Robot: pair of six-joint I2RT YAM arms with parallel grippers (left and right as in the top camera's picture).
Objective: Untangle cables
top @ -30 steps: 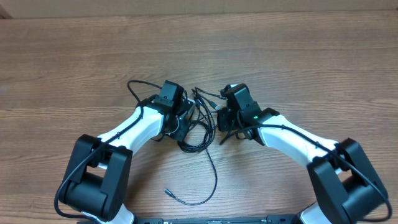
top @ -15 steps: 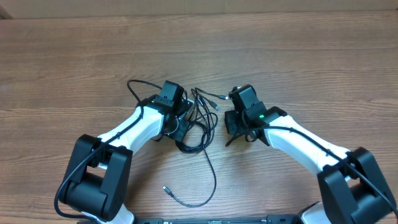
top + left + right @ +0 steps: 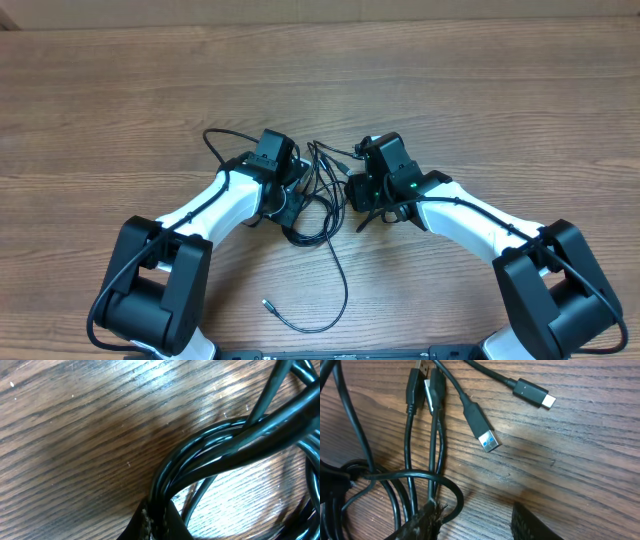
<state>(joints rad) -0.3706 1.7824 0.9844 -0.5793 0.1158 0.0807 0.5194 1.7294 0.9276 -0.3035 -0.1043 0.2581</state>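
Black cables [image 3: 320, 205]: knotted between the grippers, one tail trailing toward 6 o'clock.
Left gripper [image 3: 158, 519]: pinching the bundle.
Right gripper [image 3: 477, 525]: jaws spread, nothing held.
Risk: grabbing several strands together likely tightens the knot.

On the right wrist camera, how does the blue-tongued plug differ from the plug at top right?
The blue-tongued plug is longer, its wide metal end showing blue; the top-right plug is shorter with a narrower plain silvery tip. The blue-tongued plug lies beside the other cables; the top-right plug lies apart. Both have black bodies and point toward lower right.
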